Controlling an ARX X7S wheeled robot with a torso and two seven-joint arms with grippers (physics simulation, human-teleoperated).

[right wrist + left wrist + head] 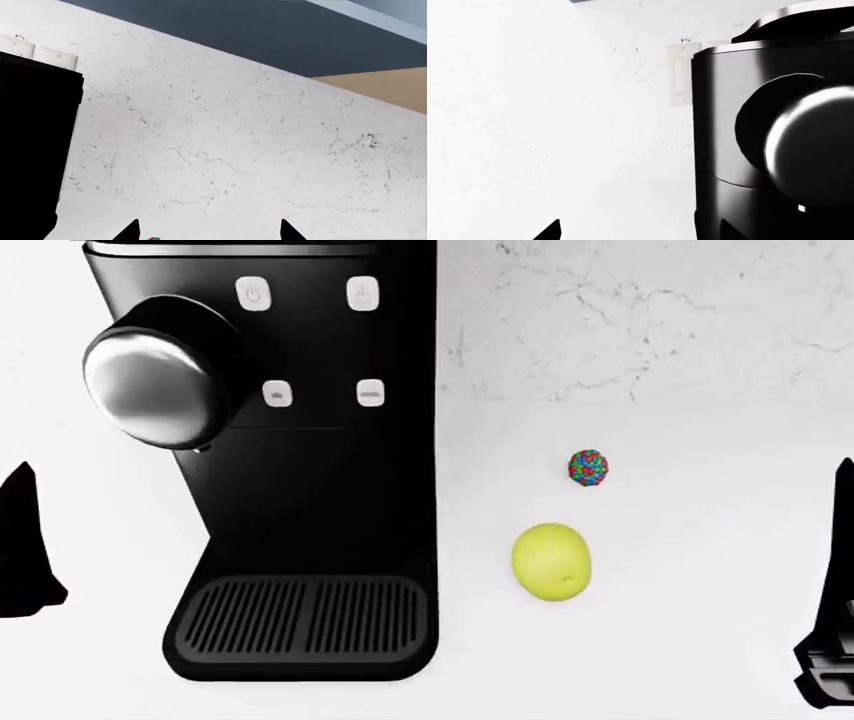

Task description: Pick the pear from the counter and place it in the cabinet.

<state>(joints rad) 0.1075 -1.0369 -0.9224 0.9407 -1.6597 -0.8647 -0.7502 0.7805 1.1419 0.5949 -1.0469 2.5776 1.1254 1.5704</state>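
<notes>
At the far left of the head view your left gripper (24, 540) shows only as a dark wedge hanging off the side of the counter (694, 640); too little of it is in view to say whether it is released or clenched, but its own camera catches two black tips spread apart, one against the white wall and one against the dark machine, so it looks released. It sits wide of everything, which reads as parked so it stays clear of the coffee machine (314, 470), the tall black appliance with a chrome knob and ribbed drip tray that fills the left half of the scene. Just right of the drip tray lies the pear (551, 560), resting on the bare white worktop, near the machine's base but apart from it. A little beyond it, towards the marbled backsplash (641, 320), sits the small multicoloured ball (589, 467), separate from the pear and not your target. At the right edge your right gripper (827, 650) is only partly visible; its wrist camera shows two dark fingertips (128, 231) spread apart with nothing between them, so its claw looks released and empty, aimed at the wall with the ball just peeking in low. Nothing is grasped yet. By my judgement the right arm is the natural one for the reach, since the machine blocks the left; come down over the pear from the open side and mind the ball behind it.
</notes>
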